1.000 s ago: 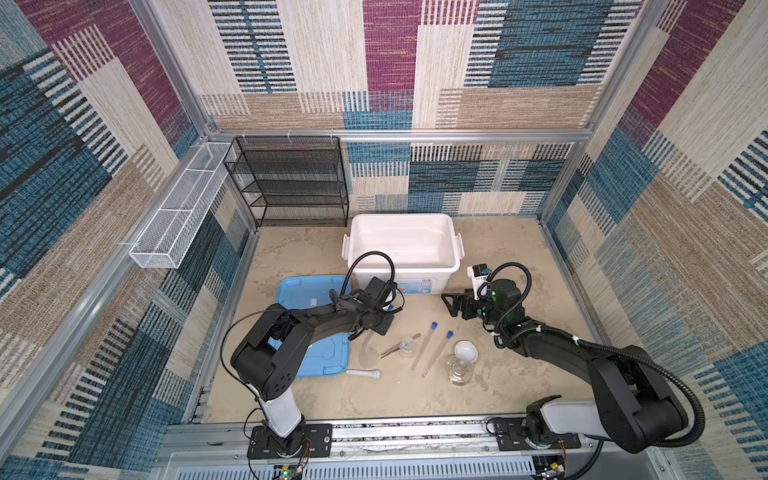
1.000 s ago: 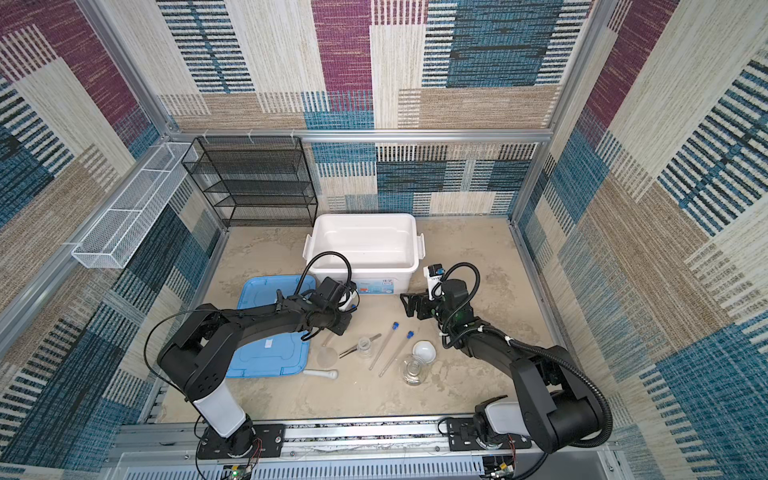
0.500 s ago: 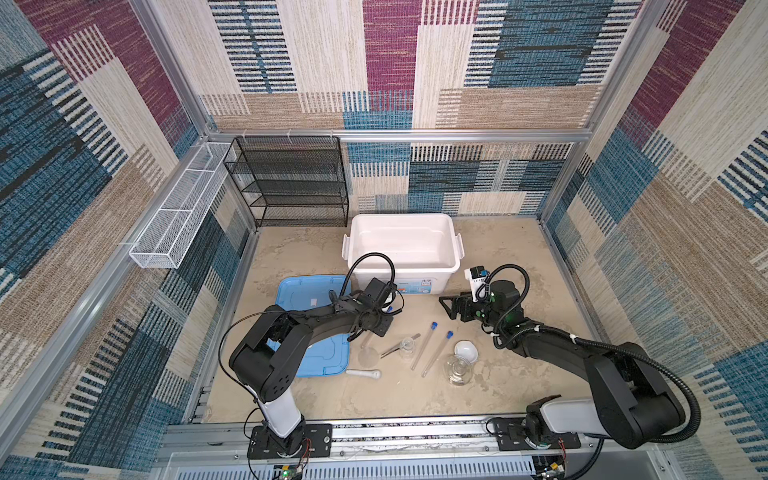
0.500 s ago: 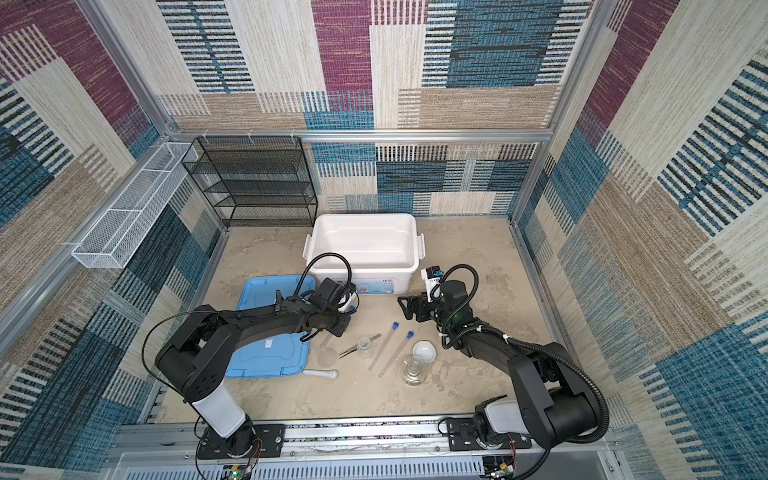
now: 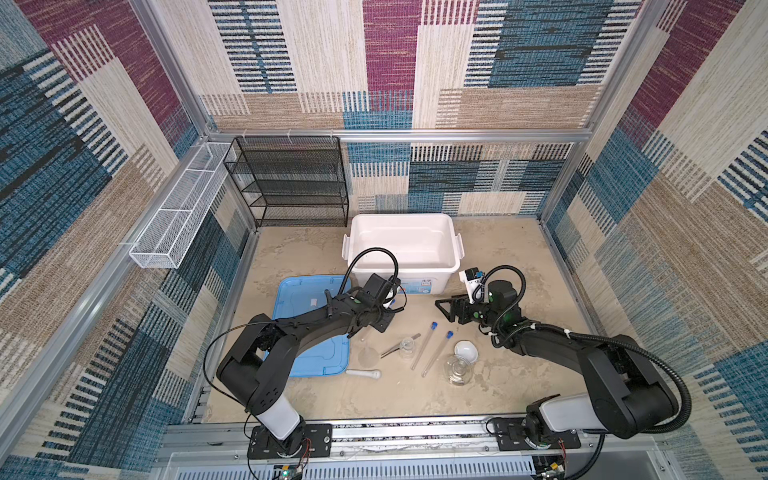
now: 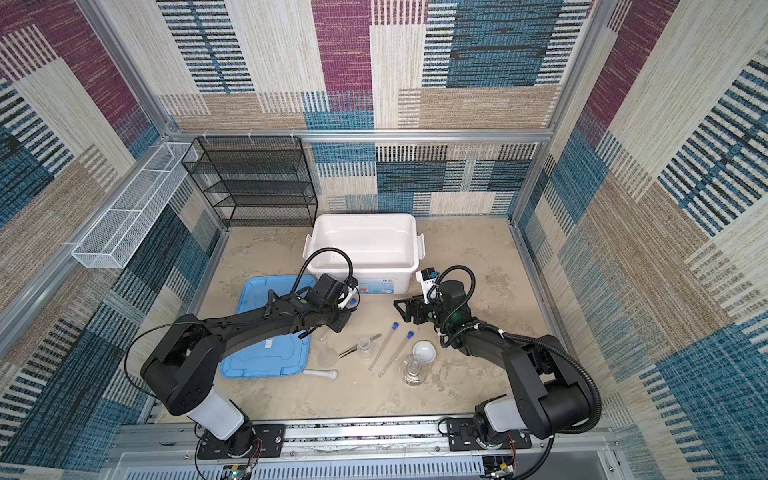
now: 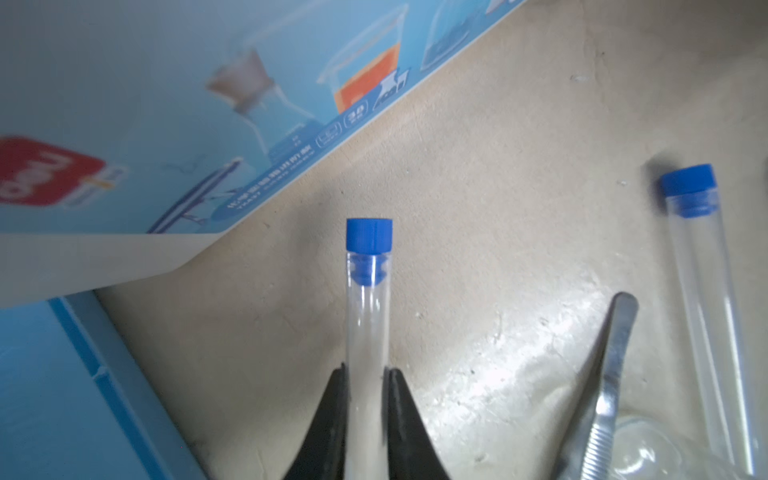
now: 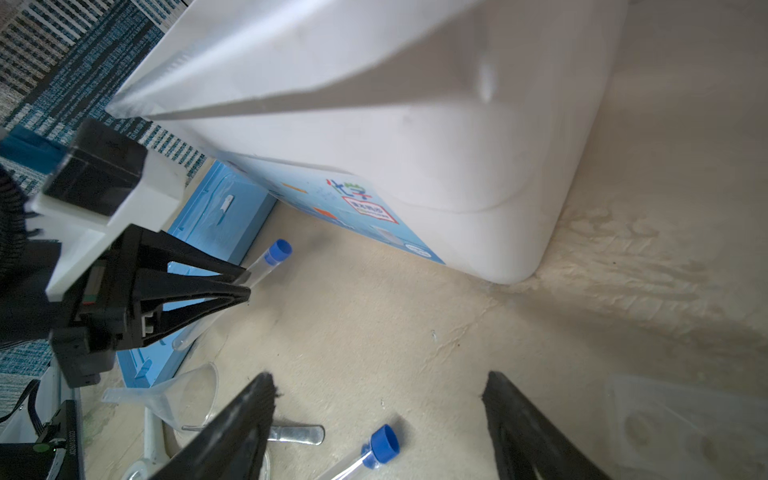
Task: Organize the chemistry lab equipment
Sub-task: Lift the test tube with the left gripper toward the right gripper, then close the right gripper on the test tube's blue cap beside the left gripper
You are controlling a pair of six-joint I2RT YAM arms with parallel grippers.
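Observation:
My left gripper (image 7: 365,374) is shut on a clear blue-capped test tube (image 7: 368,316), held just above the floor beside the white bin; both top views show this gripper (image 5: 384,313) (image 6: 343,316) at the bin's front. Two more test tubes (image 5: 424,347) (image 5: 436,353) lie side by side on the floor. Metal tweezers (image 5: 399,347), a small flask (image 5: 407,347), a white bowl (image 5: 465,349), a glass flask (image 5: 457,370), a white pestle (image 5: 365,372) and a clear funnel (image 5: 368,355) lie around them. My right gripper (image 5: 442,309) (image 8: 378,390) hangs open over one tube's cap (image 8: 384,446), holding nothing.
The open white bin (image 5: 403,245) stands at the back centre, with its blue lid (image 5: 307,332) flat on the floor to the left under my left arm. A black wire rack (image 5: 291,183) stands at the back wall. A white mesh basket (image 5: 178,212) hangs on the left wall.
My right gripper has shifted slightly left toward the tubes and its jaws have narrowed a little. The left gripper keeps its hold on the tube and has lifted it a little.

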